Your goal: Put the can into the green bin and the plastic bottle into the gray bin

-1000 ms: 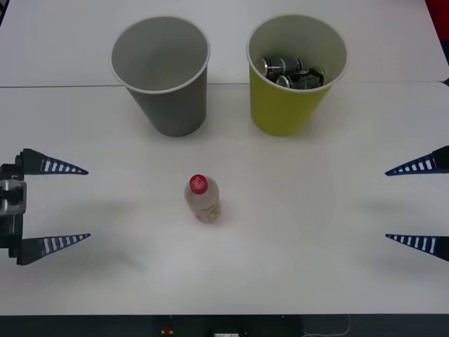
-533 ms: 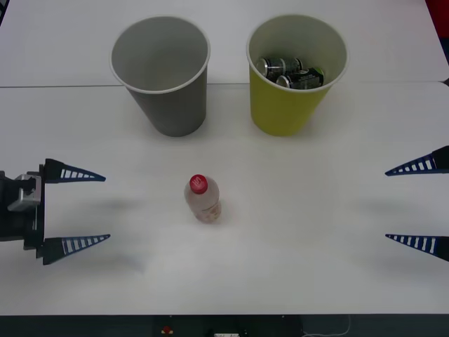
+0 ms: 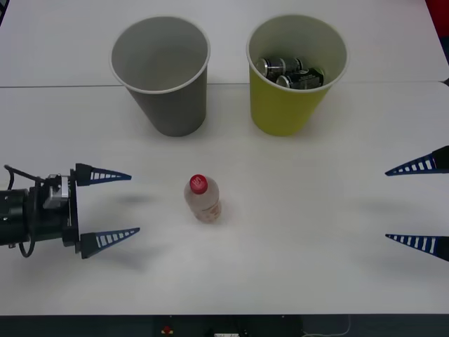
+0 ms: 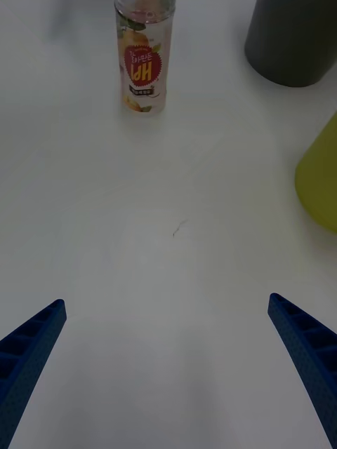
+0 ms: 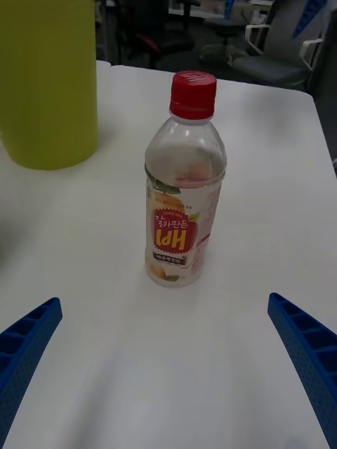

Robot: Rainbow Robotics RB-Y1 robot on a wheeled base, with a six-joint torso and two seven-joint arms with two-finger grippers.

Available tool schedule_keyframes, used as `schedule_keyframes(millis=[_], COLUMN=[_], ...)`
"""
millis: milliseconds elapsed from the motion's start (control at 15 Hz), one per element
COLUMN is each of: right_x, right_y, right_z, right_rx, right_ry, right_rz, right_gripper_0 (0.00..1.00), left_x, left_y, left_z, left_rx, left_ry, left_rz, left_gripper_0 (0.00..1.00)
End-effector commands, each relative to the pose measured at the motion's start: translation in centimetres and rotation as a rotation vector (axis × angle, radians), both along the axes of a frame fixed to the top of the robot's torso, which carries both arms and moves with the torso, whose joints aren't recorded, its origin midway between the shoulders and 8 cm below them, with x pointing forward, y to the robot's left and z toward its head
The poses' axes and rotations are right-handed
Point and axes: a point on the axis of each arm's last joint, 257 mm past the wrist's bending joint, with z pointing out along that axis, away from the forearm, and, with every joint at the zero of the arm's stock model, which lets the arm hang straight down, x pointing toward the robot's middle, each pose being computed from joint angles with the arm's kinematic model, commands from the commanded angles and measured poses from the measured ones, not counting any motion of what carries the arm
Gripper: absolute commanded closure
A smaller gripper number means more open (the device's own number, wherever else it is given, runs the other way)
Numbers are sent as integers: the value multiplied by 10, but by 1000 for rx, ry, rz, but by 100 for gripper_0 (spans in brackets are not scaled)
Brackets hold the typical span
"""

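The plastic bottle [image 3: 202,199] [image 5: 184,186] [image 4: 143,59] stands upright in the middle of the white table, clear with a red cap. My left gripper [image 3: 135,203] [image 5: 168,379] is open to its left, fingers pointing at it, a short gap away. At the table's right edge my right gripper [image 3: 387,205] [image 4: 167,372] is open and holds nothing. The gray bin [image 3: 163,75] [image 4: 291,42] stands at the back left with nothing seen inside. The green bin [image 3: 296,74] [image 5: 45,81] [image 4: 319,179] at the back right holds cans [image 3: 289,71].
A seam [image 3: 56,86] runs across the white table behind the bins. Office chairs [image 5: 270,42] stand beyond the far table edge in the left wrist view.
My left gripper has moved right toward the bottle, staying open. The right gripper, the bottle and both bins have not moved.
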Motion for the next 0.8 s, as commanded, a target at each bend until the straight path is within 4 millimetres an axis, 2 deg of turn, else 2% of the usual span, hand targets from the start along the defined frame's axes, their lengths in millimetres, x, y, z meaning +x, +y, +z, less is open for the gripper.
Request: schedule_keyframes(millis=[67, 800], right_x=[0, 0], right_y=[0, 0], right_z=[0, 0], right_rx=[0, 0], right_ry=[0, 0], right_rz=[0, 0], right_gripper_0=[0, 0], left_x=[7, 35], left_y=[-23, -107], left_z=[-7, -24], left_rx=[-62, -118], left_ry=[19, 11], left_rz=[-8, -10], left_gripper_0=[0, 0])
